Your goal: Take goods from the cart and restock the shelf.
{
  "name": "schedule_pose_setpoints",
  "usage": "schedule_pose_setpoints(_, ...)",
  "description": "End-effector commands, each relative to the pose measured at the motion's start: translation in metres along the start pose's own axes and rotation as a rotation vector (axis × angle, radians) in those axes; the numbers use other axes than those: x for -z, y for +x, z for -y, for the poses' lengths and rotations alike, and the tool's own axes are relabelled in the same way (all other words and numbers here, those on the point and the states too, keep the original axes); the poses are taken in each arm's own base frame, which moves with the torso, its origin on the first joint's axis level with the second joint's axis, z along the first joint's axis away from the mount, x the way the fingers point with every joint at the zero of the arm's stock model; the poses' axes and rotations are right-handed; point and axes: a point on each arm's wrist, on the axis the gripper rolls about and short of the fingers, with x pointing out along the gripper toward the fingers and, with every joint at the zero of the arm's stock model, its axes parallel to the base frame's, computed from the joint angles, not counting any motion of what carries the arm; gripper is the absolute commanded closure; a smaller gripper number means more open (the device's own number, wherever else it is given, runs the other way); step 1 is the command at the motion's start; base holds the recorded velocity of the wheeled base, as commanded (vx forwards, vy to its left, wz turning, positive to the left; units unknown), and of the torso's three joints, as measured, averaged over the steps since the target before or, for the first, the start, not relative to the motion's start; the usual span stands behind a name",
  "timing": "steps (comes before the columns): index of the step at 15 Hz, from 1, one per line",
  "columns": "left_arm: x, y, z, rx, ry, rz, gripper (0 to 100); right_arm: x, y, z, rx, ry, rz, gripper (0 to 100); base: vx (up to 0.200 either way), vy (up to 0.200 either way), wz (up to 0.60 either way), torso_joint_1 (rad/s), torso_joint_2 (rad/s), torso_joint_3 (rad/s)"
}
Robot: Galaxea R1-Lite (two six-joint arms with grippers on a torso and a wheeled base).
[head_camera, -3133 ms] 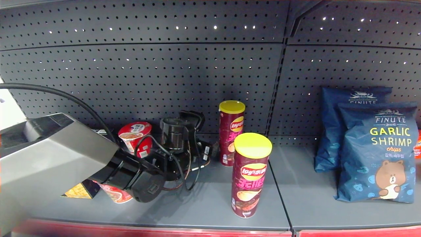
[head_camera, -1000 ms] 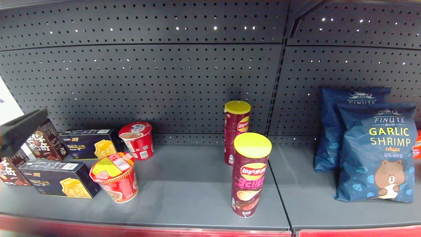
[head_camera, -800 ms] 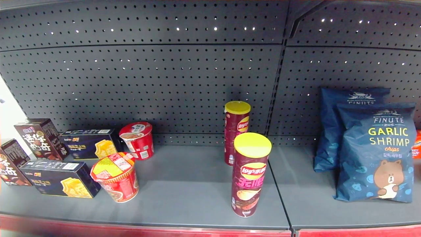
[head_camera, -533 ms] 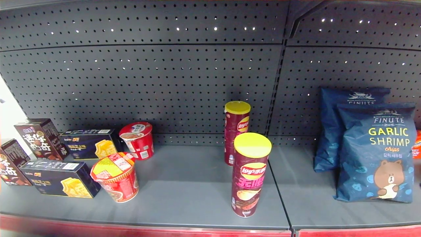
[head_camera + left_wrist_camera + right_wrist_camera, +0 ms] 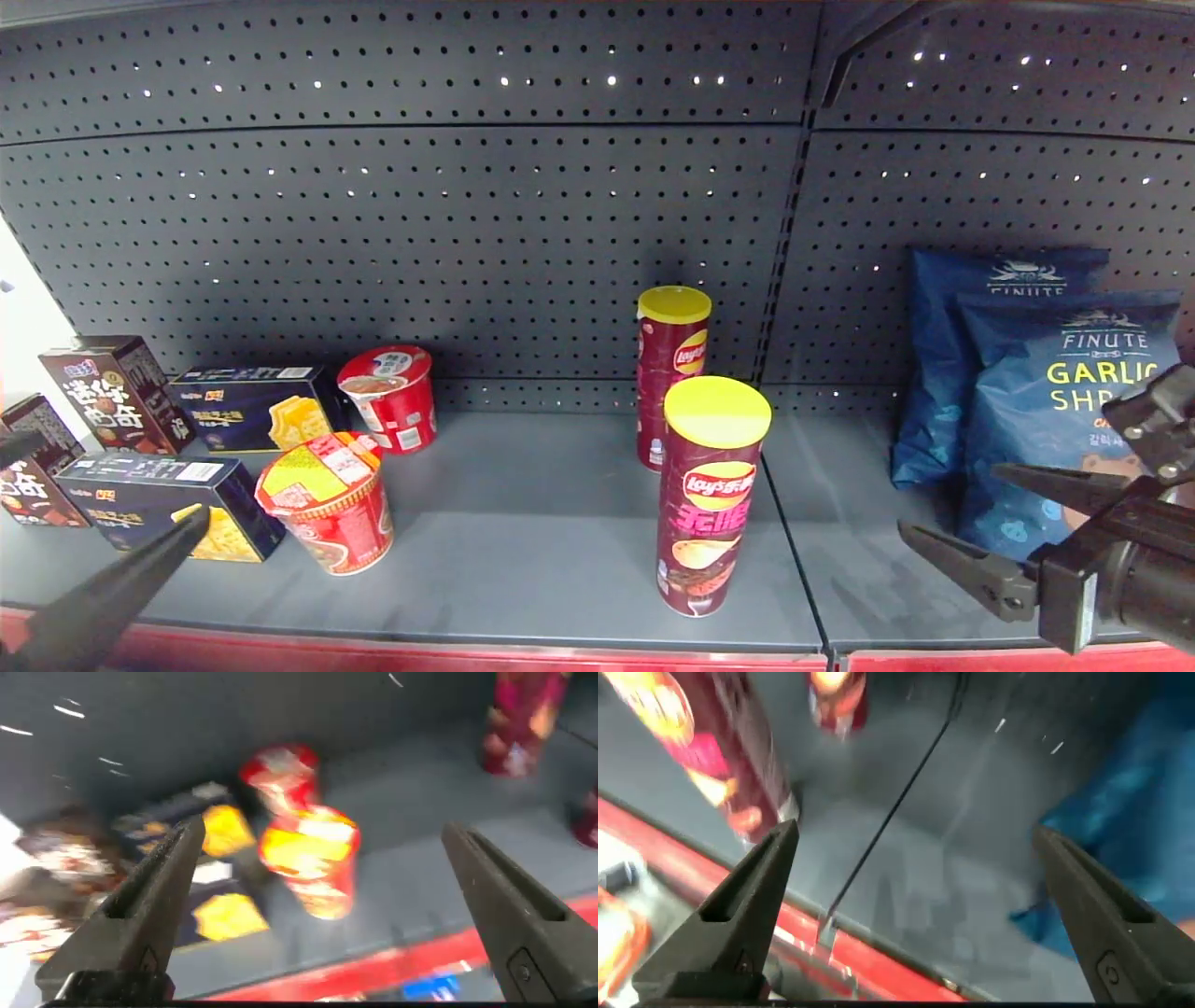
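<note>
Currently seeing right gripper spread wide with nothing between the fingers, hovering low over the right end of the shelf, in front of the front blue chip bag and covering part of its lower half in the head view. Same reading from its wrist camera: both fingers far apart, grey deck and red front lip beneath, blue bag off to one side, front chip can off to the other. Left gripper likewise wide open and empty, held at the shelf's left front corner, one fingertip overlapping the front navy box in the head view. From its wrist camera, front noodle cup framed between the fingers, well short of either. Outward from there: front noodle cup with lid canted to the left, just beside the front navy box; rear noodle cup behind it near the pegboard back, next to the rear navy box. Dark brown boxes standing at the far left end. Front chip can upright near the lip, about mid-shelf; rear chip can upright behind it, close to the pegboard. Can't tell the gap between the two cans. Rear blue chip bag propped by the pegboard, overlapped by the front one. Orange pack at the far right edge, now hidden behind the right gripper.
</note>
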Motion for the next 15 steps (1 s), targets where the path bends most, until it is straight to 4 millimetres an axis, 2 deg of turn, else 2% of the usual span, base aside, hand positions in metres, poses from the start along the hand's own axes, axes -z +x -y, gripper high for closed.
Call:
schedule_pose_setpoints(1,0.007,0.026,0.012,0.017,-0.008,-0.100,0,0.011,0.017,-0.006,-0.015,-0.025,-0.089,0,0.000,0.000,0.00,0.000,0.00,0.000)
schedule_pose_setpoints(3,0.009,0.028,0.015,0.065,-0.011,-0.104,0,0.024,0.021,-0.011,-0.034,-0.048,-0.146,0,0.000,0.000,0.00,0.000,0.00,0.000)
schedule_pose_setpoints(5,0.024,0.029,0.018,0.089,0.011,-0.148,0,0.029,0.027,-0.013,-0.034,-0.060,-0.181,0,0.000,0.000,0.00,0.000,0.00,0.000)
schedule_pose_setpoints(7,0.027,0.030,0.020,0.107,0.019,-0.163,0,0.026,0.032,-0.014,-0.025,-0.060,-0.183,0,0.000,0.000,0.00,0.000,0.00,0.000)
schedule_pose_setpoints(12,0.027,0.048,0.028,0.129,0.050,-0.188,0,0.015,0.060,-0.021,-0.024,-0.065,-0.207,0,0.000,0.000,0.00,0.000,0.00,0.000)
schedule_pose_setpoints(15,0.033,0.052,0.031,0.133,0.062,-0.221,0,0.003,0.088,-0.028,-0.022,-0.064,-0.209,0,0.000,0.000,0.00,0.000,0.00,0.000)
